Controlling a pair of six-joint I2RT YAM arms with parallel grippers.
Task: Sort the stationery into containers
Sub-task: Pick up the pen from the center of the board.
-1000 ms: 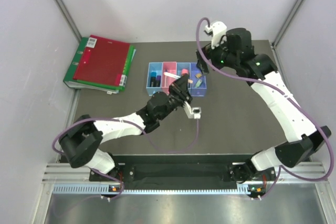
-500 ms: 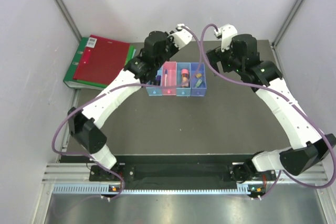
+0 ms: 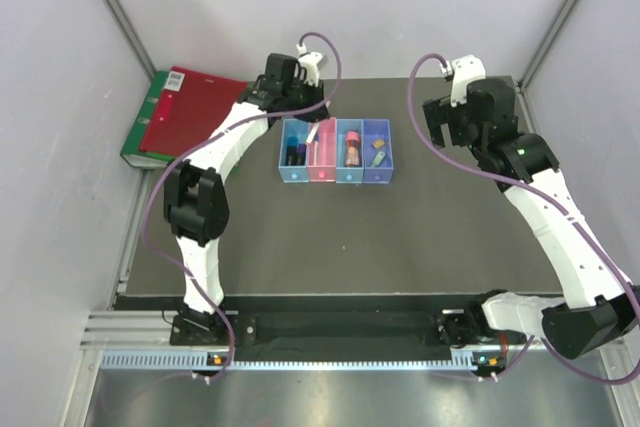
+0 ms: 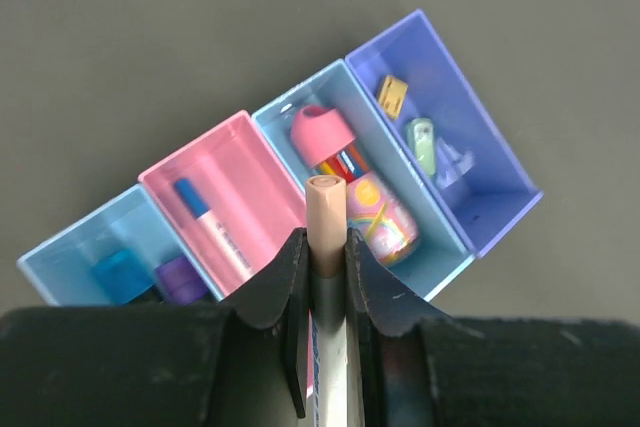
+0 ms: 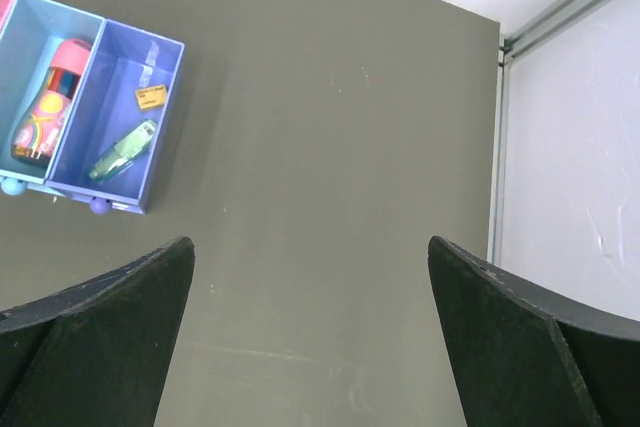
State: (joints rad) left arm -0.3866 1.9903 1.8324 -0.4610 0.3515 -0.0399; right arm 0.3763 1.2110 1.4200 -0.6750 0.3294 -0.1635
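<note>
My left gripper (image 3: 304, 115) is shut on the thin pinkish pen (image 4: 325, 215) and holds it above the row of four joined bins (image 3: 365, 177), tip near the pink bin (image 4: 235, 152). The left light blue bin holds a blue highlighter (image 4: 118, 272) and a purple highlighter (image 4: 180, 277). The pink bin holds the white blue-capped pen (image 4: 210, 225). The third bin holds the pink-capped bottle (image 4: 360, 192). The purple bin (image 4: 480, 177) holds the tan block (image 4: 392, 93) and the green marker (image 4: 423, 144). My right gripper (image 5: 310, 327) is open and empty, right of the bins.
Red and green binders (image 3: 195, 119) lie at the back left. A metal frame post (image 5: 500, 147) and white wall bound the table's right edge. The dark tabletop (image 3: 440, 227) stretches in front of and to the right of the bins.
My left arm swung from in front of the bins to behind them at the back left, still holding the pen. My right arm drew back to the right.
</note>
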